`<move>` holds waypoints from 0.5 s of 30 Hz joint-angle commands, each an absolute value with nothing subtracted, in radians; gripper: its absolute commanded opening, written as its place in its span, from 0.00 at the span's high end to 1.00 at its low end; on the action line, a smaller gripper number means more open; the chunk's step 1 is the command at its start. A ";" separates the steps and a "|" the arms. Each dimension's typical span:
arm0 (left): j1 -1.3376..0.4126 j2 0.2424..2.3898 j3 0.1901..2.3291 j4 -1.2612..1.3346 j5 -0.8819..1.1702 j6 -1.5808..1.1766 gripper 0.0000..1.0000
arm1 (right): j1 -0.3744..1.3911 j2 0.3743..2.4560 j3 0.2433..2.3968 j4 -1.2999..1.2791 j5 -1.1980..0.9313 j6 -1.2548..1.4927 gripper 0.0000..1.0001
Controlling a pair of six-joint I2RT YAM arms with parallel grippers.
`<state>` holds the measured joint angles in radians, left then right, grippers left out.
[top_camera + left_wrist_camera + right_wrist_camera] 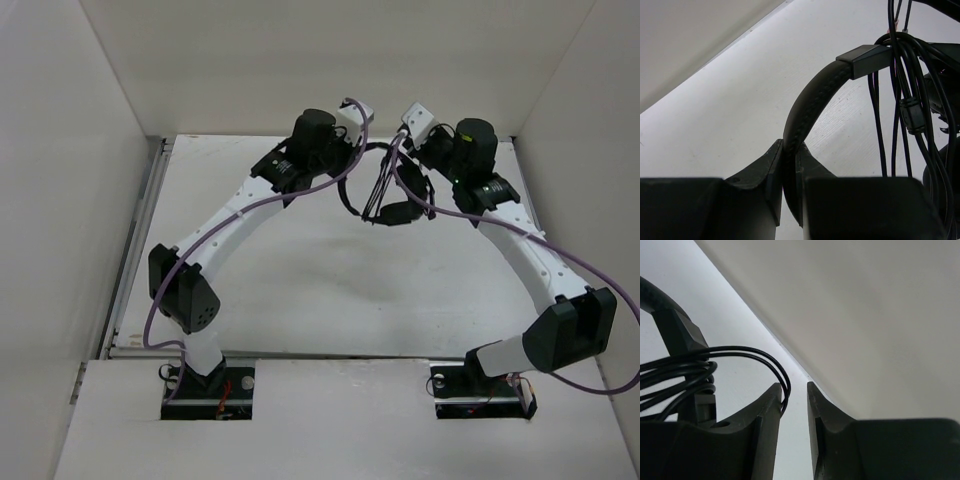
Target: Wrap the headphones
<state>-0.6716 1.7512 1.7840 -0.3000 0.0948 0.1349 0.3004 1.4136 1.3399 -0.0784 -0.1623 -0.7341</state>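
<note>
The black headphones (388, 198) hang above the table's far middle, between my two grippers. My left gripper (790, 152) is shut on the padded headband (812, 102); it also shows in the top view (354, 165). The thin black cable (900, 100) is wound in several loops round the headband's slider (867, 59). My right gripper (792, 389) is open with a narrow gap. A double loop of cable (767, 359) curves into that gap and touches the inner face of its left finger (767, 412). In the top view it (400, 148) is at the top of the cable bundle. One earcup (402, 212) hangs lowest.
White walls enclose the table (300, 290) on the left, back and right; the back wall (865, 315) is close behind my right gripper. Purple robot cables (330, 180) run along both arms.
</note>
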 commanded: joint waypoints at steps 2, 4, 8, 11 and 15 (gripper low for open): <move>-0.639 1.709 1.793 -0.265 0.136 0.066 0.98 | 0.272 1.394 1.328 -0.086 -0.228 -0.658 0.64; -0.616 1.726 1.793 -0.271 0.144 0.048 0.98 | 0.263 1.388 1.324 -0.103 -0.251 -0.637 0.63; -0.584 1.752 1.792 -0.282 0.153 0.026 0.98 | 0.248 1.373 1.315 -0.127 -0.290 -0.609 0.62; -0.565 1.773 1.792 -0.290 0.158 0.020 0.98 | 0.231 1.364 1.309 -0.140 -0.322 -0.583 0.62; -0.548 1.804 1.787 -0.305 0.156 0.012 0.98 | 0.202 1.347 1.298 -0.146 -0.353 -0.532 0.63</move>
